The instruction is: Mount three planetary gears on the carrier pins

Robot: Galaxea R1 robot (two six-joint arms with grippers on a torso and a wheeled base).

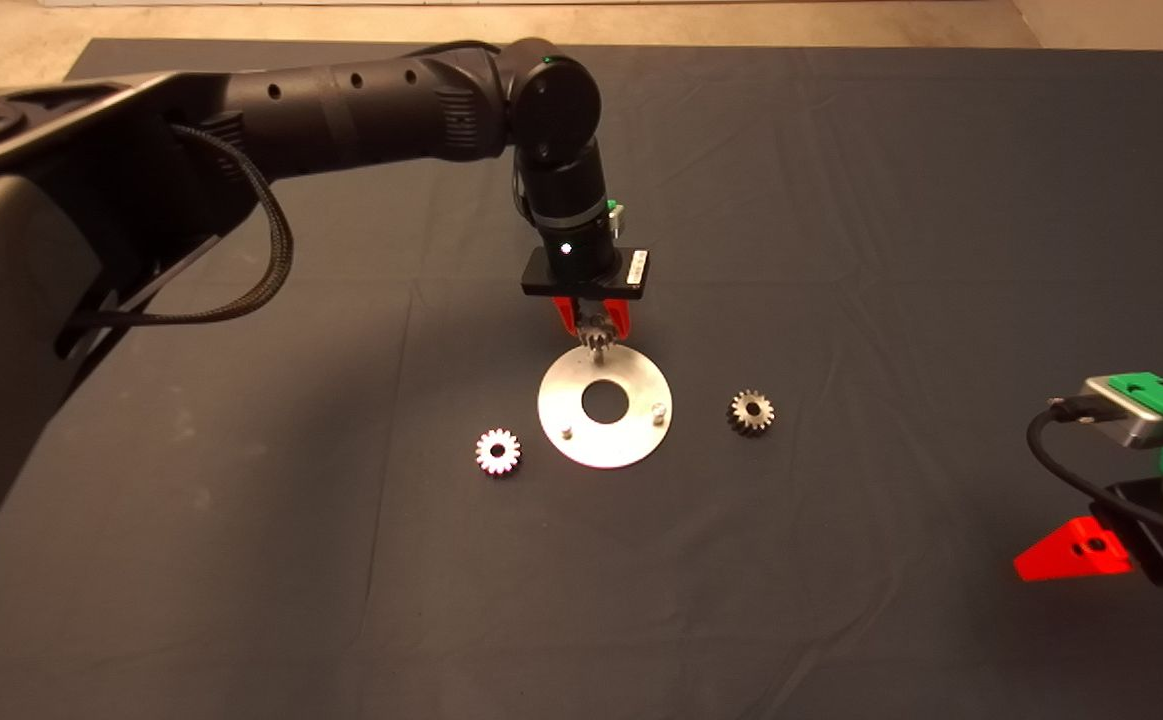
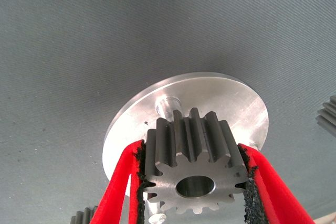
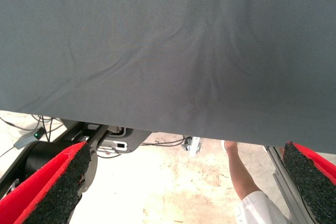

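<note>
My left gripper (image 1: 592, 318) is shut on one planetary gear (image 1: 596, 328), holding it by its toothed sides just above the far rim of the shiny carrier disc (image 1: 561, 395). In the left wrist view the held gear (image 2: 194, 169) sits between the red fingers (image 2: 123, 182), centre hole open, with the disc (image 2: 231, 95) behind it. One carrier pin (image 2: 167, 103) stands bare beside the gear. Two more pins (image 1: 657, 410) (image 1: 565, 432) stand bare on the near rim. Two gears lie on the mat, one left of the disc (image 1: 498, 452) and one right of it (image 1: 751, 412). My right gripper (image 1: 1071, 552) is parked at the lower right, open and empty.
The dark mat (image 1: 841, 200) covers the table, with shallow wrinkles. The right wrist view shows its open gripper (image 3: 186, 169) past the mat's edge, over the floor with equipment and a person's leg (image 3: 242, 178).
</note>
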